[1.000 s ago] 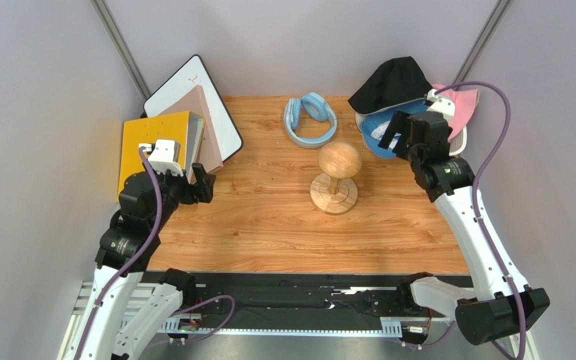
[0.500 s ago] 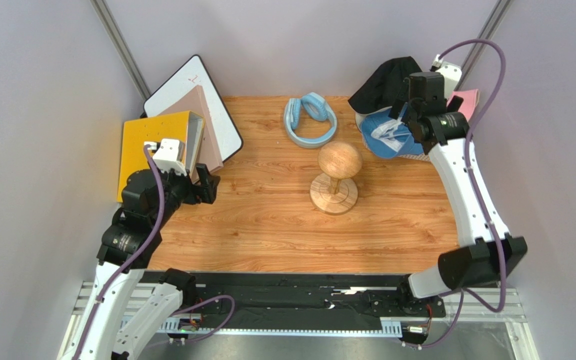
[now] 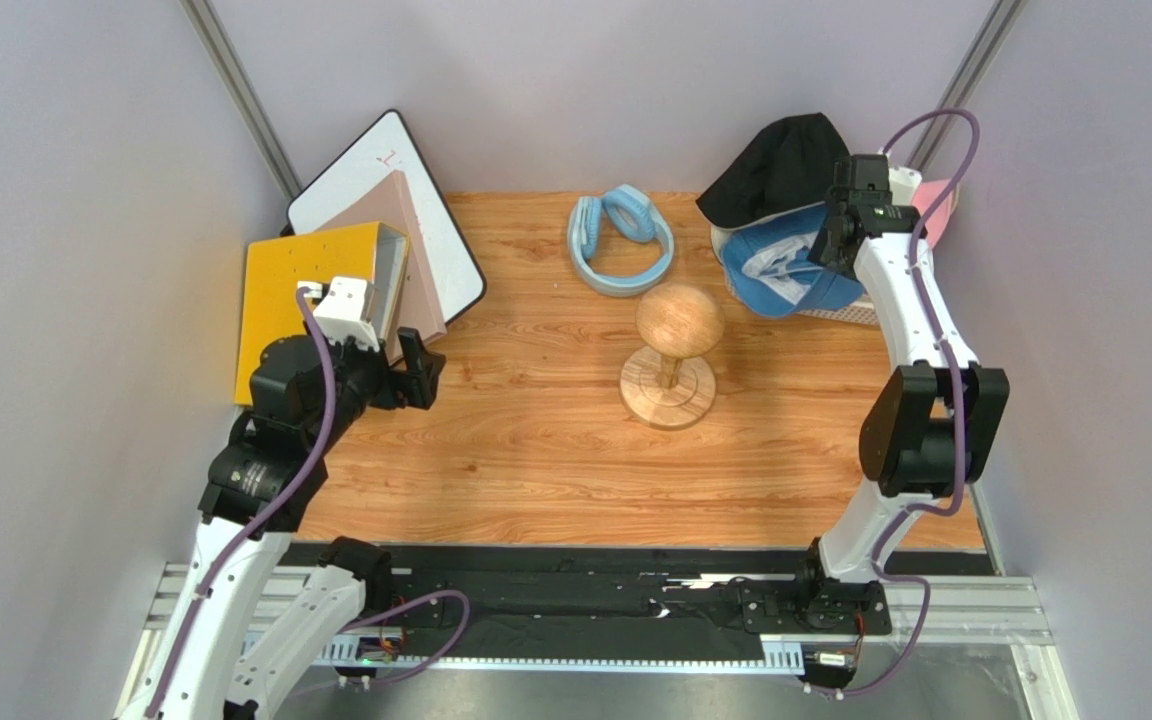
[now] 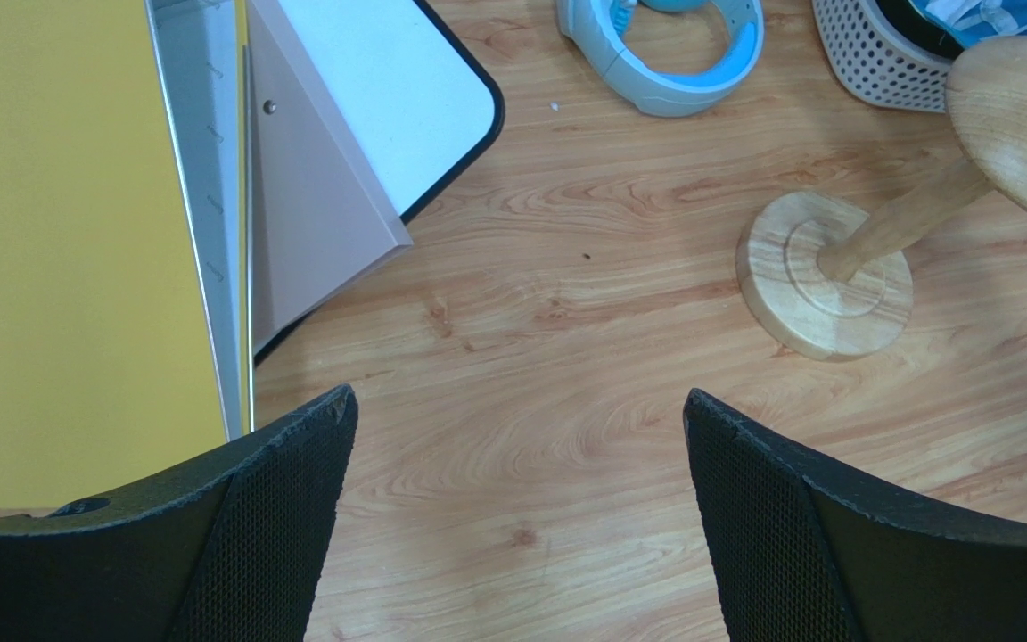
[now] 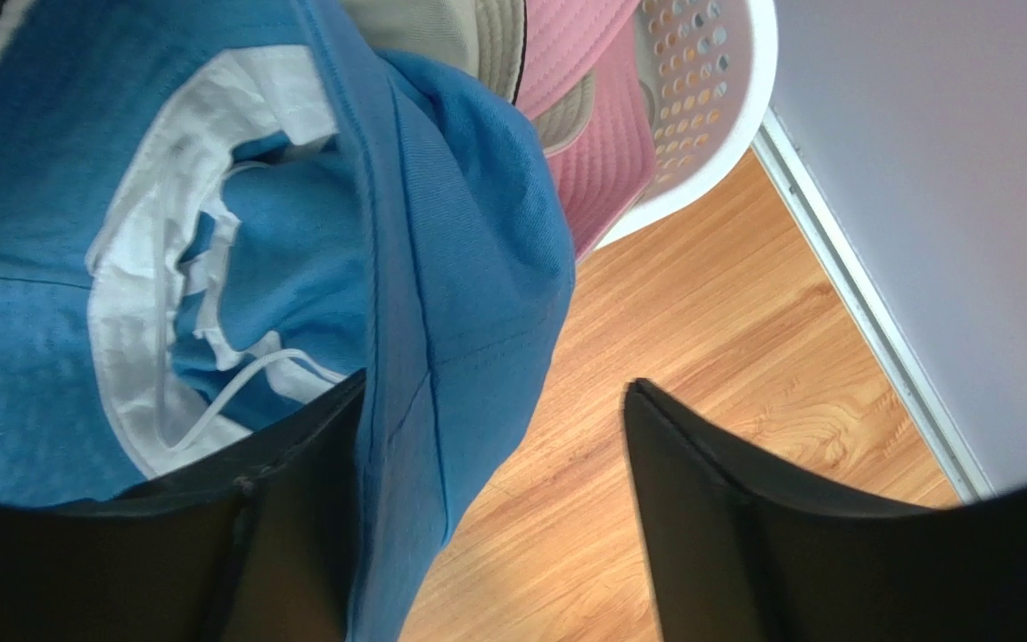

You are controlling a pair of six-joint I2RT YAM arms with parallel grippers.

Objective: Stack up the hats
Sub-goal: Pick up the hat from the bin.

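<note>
Hats: they are lying heaped in the white basket (image 5: pixel 727 80) at the far right corner of the table (image 3: pixel 537 450). The blue hat (image 5: pixel 465 228) is lying lining-up on the near left of the heap, the black hat (image 3: pixel 778 162) is sitting behind it, and the pink hat (image 5: pixel 586 147) and beige hat (image 5: pixel 439 27) are lying to its right.
Right gripper (image 5: pixel 492 401): it is hovering at the blue brim with its jaws spread, clamping nothing; the brim edge is draping against one finger.
Thin bite: if you are closing on only that edge, the soft cloth is likely slipping out during the lift.
Drag-along: the hats are overlapping, so a deep grab is risking catching the pink or beige brim too.
Basket: it is looking light; a snagged brim could be tipping or dragging it.
Wooden stand (image 3: pixel 672 353): it is standing just near-left of the basket, so a swinging brim could be knocking it.
Left gripper (image 4: pixel 519 401): it is hanging spread and empty at the near left, well apart and giving no help.
</note>
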